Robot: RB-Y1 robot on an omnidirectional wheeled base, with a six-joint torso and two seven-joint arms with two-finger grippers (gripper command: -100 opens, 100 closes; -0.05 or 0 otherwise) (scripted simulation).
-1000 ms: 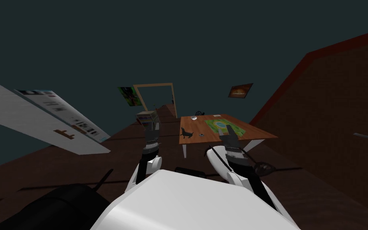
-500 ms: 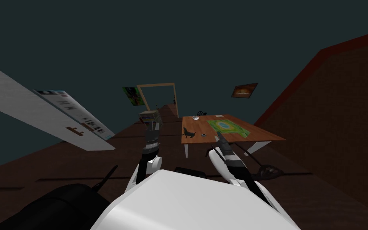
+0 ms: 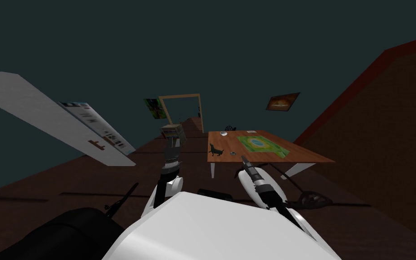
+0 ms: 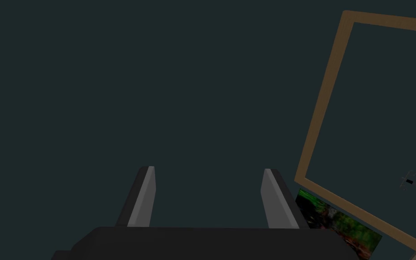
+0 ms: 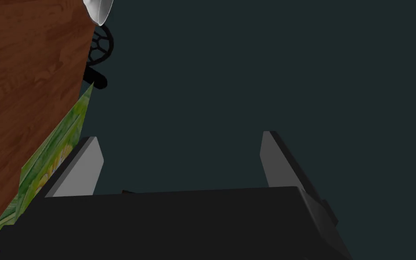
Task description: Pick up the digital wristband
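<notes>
Wristband [image 3: 232, 153] lay centre-frame on the table [image 3: 306, 155]; judged light, flexible, pinched across its band. Left gripper [image 4: 209, 169] and right gripper [image 5: 180, 135] stood wide, empty.

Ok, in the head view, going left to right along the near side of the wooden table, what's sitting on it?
First the black dog figure, then the small dark wristband, then the green mat.

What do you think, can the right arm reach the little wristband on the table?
Probably yes: the open right gripper hovers by the table edge, aimed past the wristband; nothing blocks it.
</notes>
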